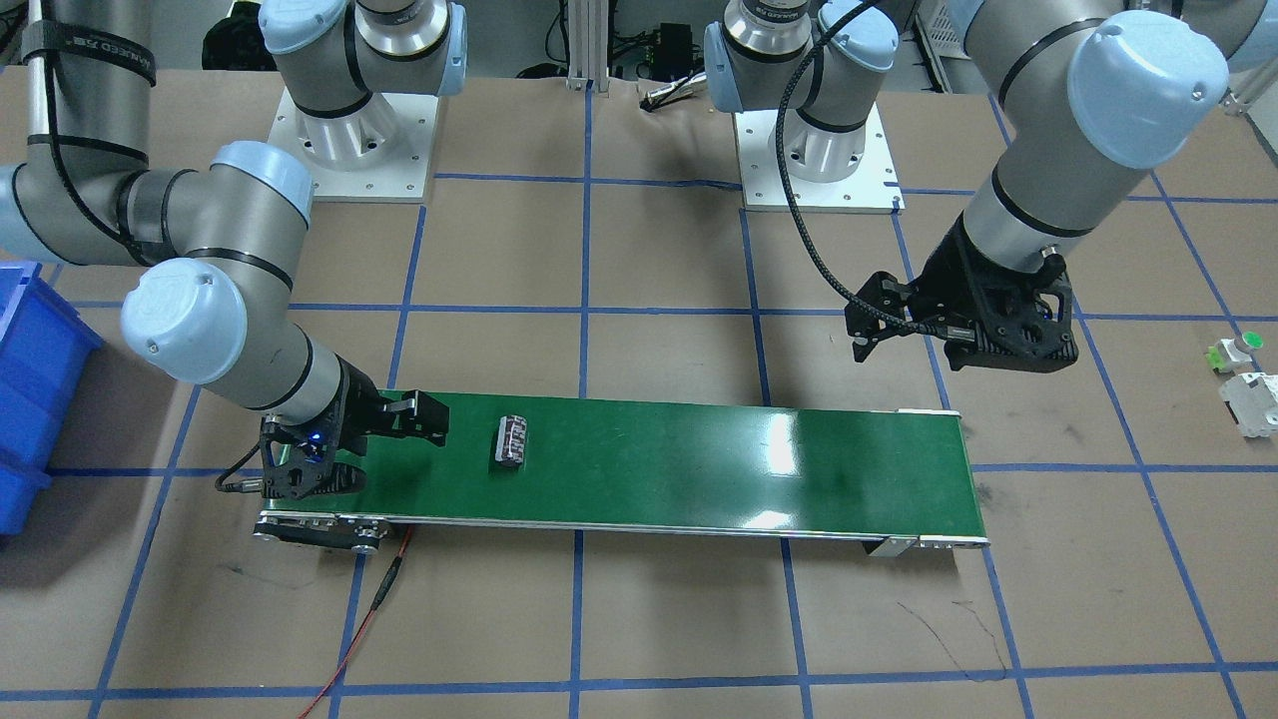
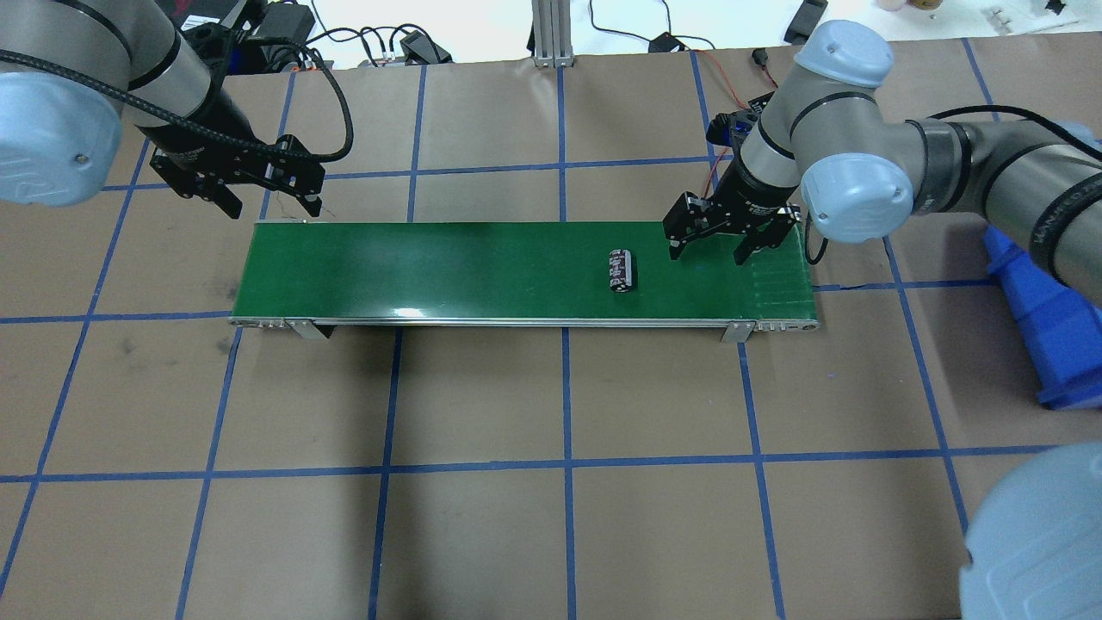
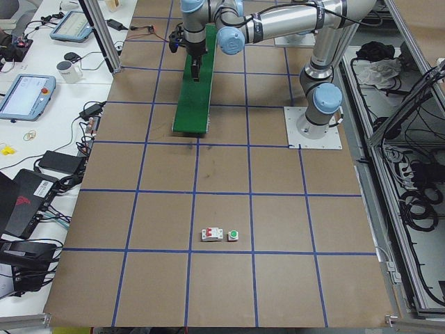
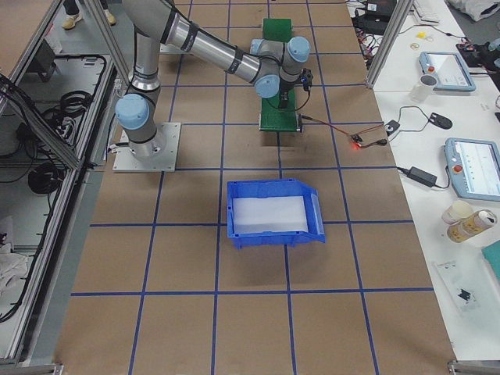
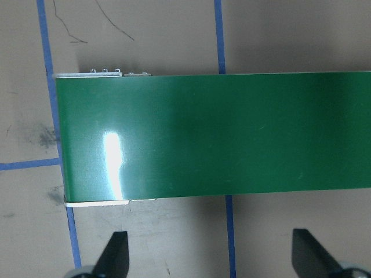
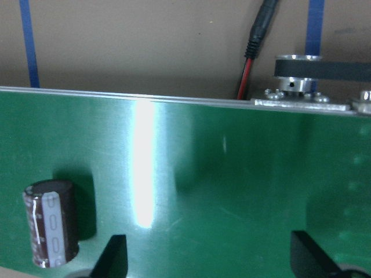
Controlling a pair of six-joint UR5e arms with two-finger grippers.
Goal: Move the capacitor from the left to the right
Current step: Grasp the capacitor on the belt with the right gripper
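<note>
- Exterior left view, at the table's far left: white switch block (image 3: 212, 234) and small green button piece (image 3: 233, 235), side by side on the brown table (image 3: 222, 292), well apart from the green belt (image 3: 195, 104).
- Next, left gripper (image 2: 271, 198), hanging up in the air by the left end of the belt; fingers (image 5: 115, 258) spread wide, holding nothing.
- Then a long, shiny, bare stretch of belt.
- On the right half of the belt, capacitor (image 2: 622, 270): small dark round can with a pale stripe, lying flat on its side, about midway between the two long edges.
- Long way: straight across the belt, not along it; one end toward the robot, other end toward the far side.
- Just right of it, right gripper (image 2: 708, 251), low over the belt, near the can but not touching; fingers spread wide, holding nothing.
- Between can and right gripper, plain green belt.
- By the right end of the belt, on the far side, red wire (image 6: 244, 81) with a black plug, next to a small roller wheel (image 6: 298, 72).
- Farthest right, blue bin (image 2: 1050, 344) on the table, apart from the belt.
</note>
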